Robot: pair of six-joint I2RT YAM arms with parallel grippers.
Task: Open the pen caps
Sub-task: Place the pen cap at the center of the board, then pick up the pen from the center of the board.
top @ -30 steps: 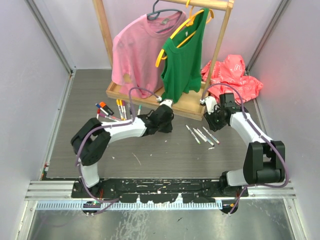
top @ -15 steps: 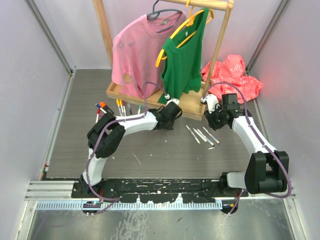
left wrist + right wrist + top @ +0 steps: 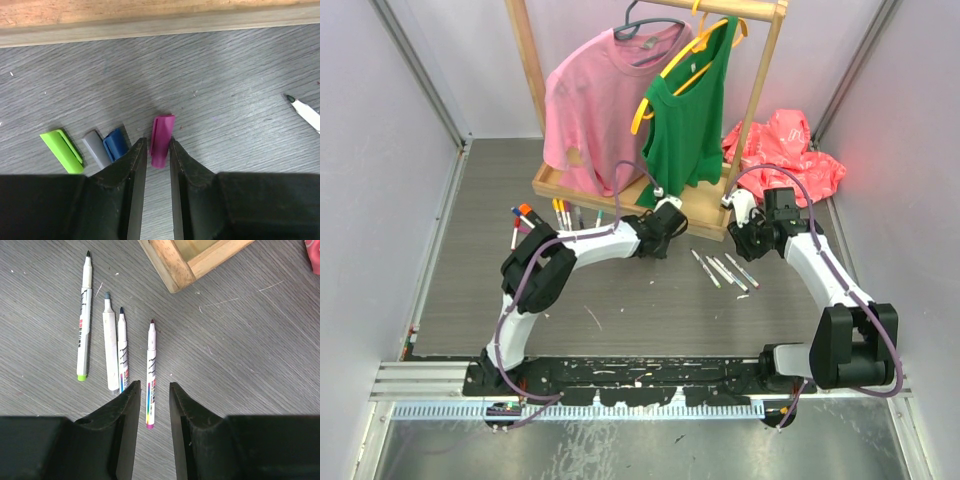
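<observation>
Partway through, by the look of it. In the left wrist view the left gripper (image 3: pixel 156 150) sits low over the table (image 3: pixel 240 100), jaws only narrowly parted, with the near end of a pink cap (image 3: pixel 162 137) lying flat between the tips. A sliver of gap shows on one side of the cap, so it reads as let go rather than pinched. Just beside it lie a blue cap (image 3: pixel 116 144), a grey cap (image 3: pixel 95 149) and a green cap (image 3: pixel 62 151), all loose on the table near the wooden rack base (image 3: pixel 150 15). A bare marker tip (image 3: pixel 305 111) pokes in at the right edge. The right gripper (image 3: pixel 154 390) hovers with jaws slightly apart and nothing in them, above four uncapped markers (image 3: pixel 110 345) lying side by side; the pink-ended marker (image 3: pixel 150 375) lies on the table below the gap, not gripped. So four caps look done: four off, four bare tips. Still to do: in the top view a bunch of markers (image 3: pixel 542 218) lies well apart to the left, and these seem to have coloured caps on, though they are too small to count.
</observation>
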